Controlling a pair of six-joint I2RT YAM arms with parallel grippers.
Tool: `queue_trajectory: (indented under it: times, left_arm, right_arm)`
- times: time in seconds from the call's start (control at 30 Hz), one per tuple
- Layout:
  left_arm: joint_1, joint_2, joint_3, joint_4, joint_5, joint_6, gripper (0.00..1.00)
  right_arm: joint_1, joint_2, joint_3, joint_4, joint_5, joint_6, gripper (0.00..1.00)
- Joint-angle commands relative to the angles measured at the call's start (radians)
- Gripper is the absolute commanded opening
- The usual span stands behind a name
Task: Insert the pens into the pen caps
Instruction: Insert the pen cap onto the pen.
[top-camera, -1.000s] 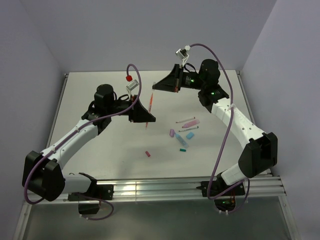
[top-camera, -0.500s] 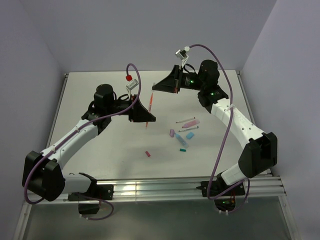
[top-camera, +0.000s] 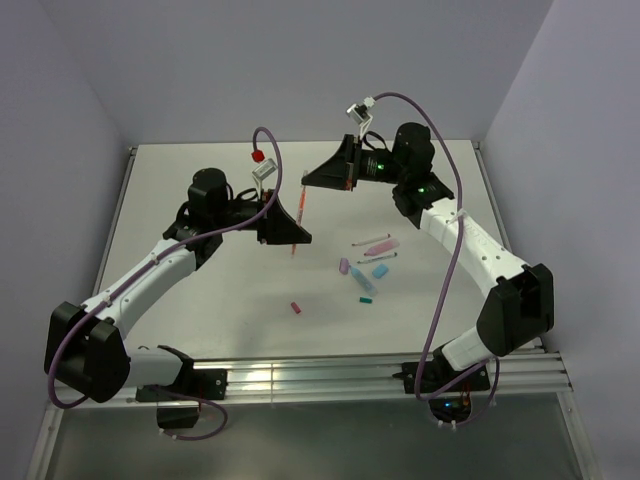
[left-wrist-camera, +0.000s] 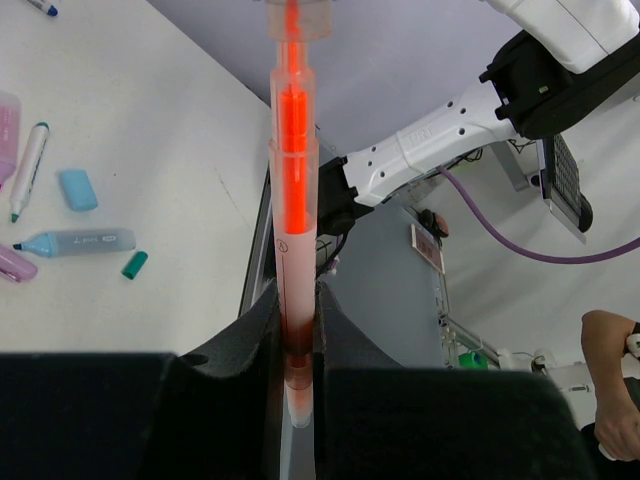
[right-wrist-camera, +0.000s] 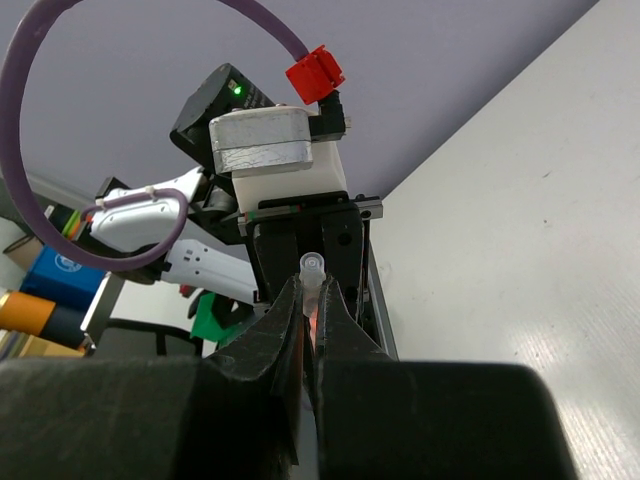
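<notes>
Pens, whereabouts: I count one orange-red pen (top-camera: 302, 208) held in the air between the two grippers. The others lie loose on the table (top-camera: 190, 200), right of centre.
Table: white and flat, with a metal rail along its near edge.
Left arm (top-camera: 150, 270): reaches from the near left toward the middle.
Right arm (top-camera: 470, 245): arches from the near right past the right of the loose cluster toward the far middle.
Left gripper (left-wrist-camera: 297, 300): jaws clamped on the orange-red pen's lower end.
Right gripper (right-wrist-camera: 310, 290): jaws pressed together on a pale cap (right-wrist-camera: 313, 265) at that pen's upper end. I see orange in the slit between the fingers.
Orange-red pen: clear barrel with an orange core, standing steeply and off the table.
Loose pens: grey-blue pen (left-wrist-camera: 78, 242), white pen (left-wrist-camera: 28, 165) with a teal tip, pink pen (top-camera: 380, 245).
Loose caps: the light blue cap (left-wrist-camera: 77, 189) lies between the white and grey-blue pens. The teal cap (left-wrist-camera: 134, 264) is just beside the grey-blue pen. The lilac cap (top-camera: 344, 266) is at the cluster's left edge. The red cap (top-camera: 296, 308) lies apart, nearer the bases.
</notes>
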Motion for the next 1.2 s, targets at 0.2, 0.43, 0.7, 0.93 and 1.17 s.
queue_trajectory:
  times: [0.2,0.43,0.7,0.93,1.17]
  left_arm:
    - [0.014,-0.024,0.037,-0.003,0.017,0.025,0.0]
    - [0.028,-0.024,0.059,-0.02,0.025,0.039,0.0]
    - [0.032,-0.032,0.06,-0.04,0.016,0.059,0.0]
    - [0.041,-0.004,0.117,0.021,0.016,0.025,0.0]
    - [0.067,0.025,0.138,0.28,0.016,-0.145,0.0]
  right_arm:
    - [0.016,-0.052,-0.038,0.029,-0.025,-0.017,0.0]
    - [0.018,-0.052,-0.041,-0.004,-0.043,-0.053,0.0]
    - [0.019,-0.061,-0.032,-0.05,-0.04,-0.101,0.0]
    - [0.071,-0.069,-0.017,-0.113,-0.014,-0.179,0.0]
    - [0.11,-0.047,0.028,-0.128,0.007,-0.204,0.0]
